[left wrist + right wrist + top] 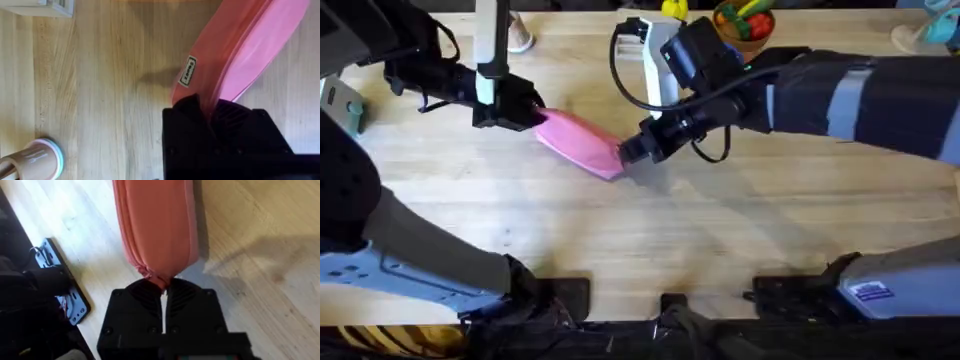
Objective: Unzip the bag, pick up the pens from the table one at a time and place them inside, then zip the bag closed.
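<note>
A: Where is the pink pencil pouch (578, 143) now?

B: It is near the middle of the wooden tabletop (720, 230), a little toward the left and far side, lying at a slant. The left end effector (525, 112) grasps its far-left end, and the right end effector (630, 152) grasps its near-right end. Both are clenched on the fabric, so the pouch is stretched between them.

A: What does the left wrist view add?

B: It shows a small white label (189, 71) with dark letters sewn on the edge of the pouch (255, 45), too small to read. It also shows a lighter pink band along the pouch, and the fabric goes down between the black fingers (187, 107). A round pale pink object with a light blue rim (37, 160) lies on the tabletop in that view, well apart from the pouch.

A: And the right wrist view?

B: There the pouch (157, 225) looks more salmon in colour, rounded and full. Its pointed end is pinched between the two fingers (145, 292), which stand almost together. I cannot tell if the zipper is open or closed.

A: Anything else from the overhead view?

B: A bowl with colourful items (745, 22) stands at the far edge.
</note>
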### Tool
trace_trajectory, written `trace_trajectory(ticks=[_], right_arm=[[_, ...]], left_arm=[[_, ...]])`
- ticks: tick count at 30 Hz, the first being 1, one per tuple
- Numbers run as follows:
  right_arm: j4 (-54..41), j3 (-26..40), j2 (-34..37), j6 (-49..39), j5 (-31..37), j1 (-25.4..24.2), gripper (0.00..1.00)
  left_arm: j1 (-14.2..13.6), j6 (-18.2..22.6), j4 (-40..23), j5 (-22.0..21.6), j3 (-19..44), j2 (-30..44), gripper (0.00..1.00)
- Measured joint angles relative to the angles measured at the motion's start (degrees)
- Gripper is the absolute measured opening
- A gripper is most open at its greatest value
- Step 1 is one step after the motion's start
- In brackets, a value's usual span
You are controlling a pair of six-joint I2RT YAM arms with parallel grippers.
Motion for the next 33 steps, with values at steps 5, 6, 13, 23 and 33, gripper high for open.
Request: trace_trajectory(ticks=[5,6,13,23,33], right_arm=[[-2.0,0.0,-2.9,0.6,0.0,-2.1,0.031],[-2.3,0.0,-3.4,0.9,0.0,-2.7,0.031],[-2.8,0.0,-7.1,3.3,-0.2,-6.6,0.03],[-5.2,0.1,-9.8,9.0,-1.2,-9.1,0.03],[-5.8,0.6,-9.8,10.1,-1.6,-8.8,0.03]], left_arm=[[-0.1,0.0,-0.4,0.8,0.0,0.0,0.044],[-0.2,0.0,-0.5,1.1,0.0,0.0,0.044],[-0.9,0.0,-0.7,2.3,0.0,0.0,0.044],[-0.7,0.0,0.0,1.9,0.0,0.0,0.043],[-0.7,0.0,0.0,1.9,0.0,0.0,0.044]])
